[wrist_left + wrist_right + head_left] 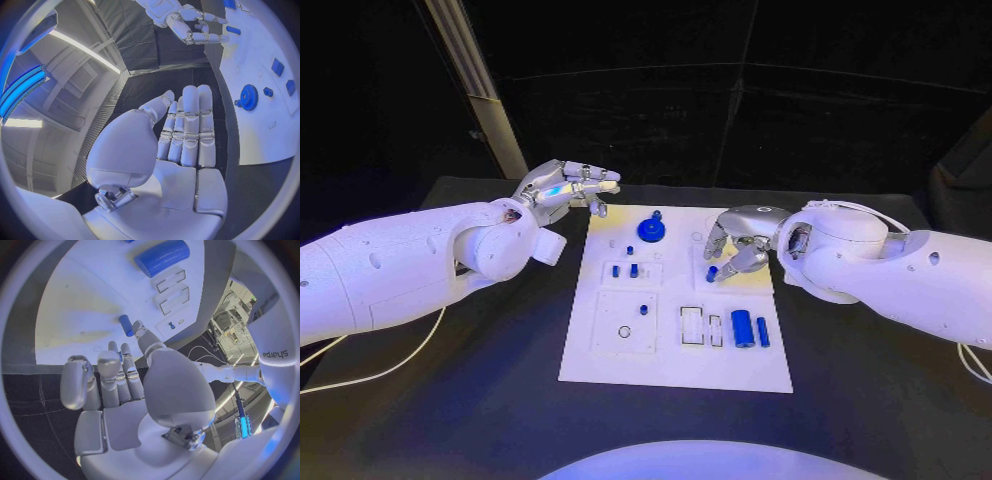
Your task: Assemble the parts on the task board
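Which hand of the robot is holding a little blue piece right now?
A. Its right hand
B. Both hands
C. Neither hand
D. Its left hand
A. The right hand pinches a small blue piece over the white board, while the left hand hovers past the board's far corner with nothing in it.

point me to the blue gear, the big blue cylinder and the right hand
blue gear (651,231), head view, on its disc face.
big blue cylinder (741,328), head view, mid-length of its side.
right hand (737,240), head view, back of the hand.
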